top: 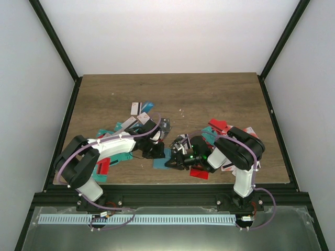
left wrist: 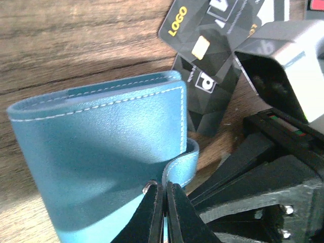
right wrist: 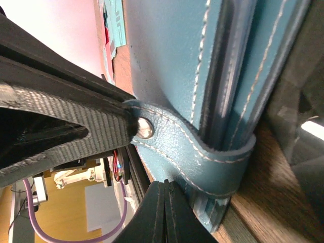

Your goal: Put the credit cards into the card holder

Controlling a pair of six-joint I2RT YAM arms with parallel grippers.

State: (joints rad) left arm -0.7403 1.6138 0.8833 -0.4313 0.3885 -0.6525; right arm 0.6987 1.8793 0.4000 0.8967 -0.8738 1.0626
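A brown wooden table (top: 209,94) lies between white walls (top: 26,104) and black frame posts (top: 55,39), a grey metal shelf (top: 172,238) at its near edge.

The card holder (left wrist: 101,142) is dull teal-blue with white stitching along its edges. Its strap is paler blue on the inner face, and the snap stud (right wrist: 144,126) is silver. At 1 o'clock from it lie black credit cards (left wrist: 202,40) with faceted grey shading, yellow "LOGO" lettering and a yellow chip. The table (top: 209,94) is brown wood grain. Red credit cards (top: 217,125) show at its 3 o'clock and teal-green credit cards (top: 111,129) at 9 o'clock. The left claw (left wrist: 164,190) and right claw (right wrist: 164,190) are black.
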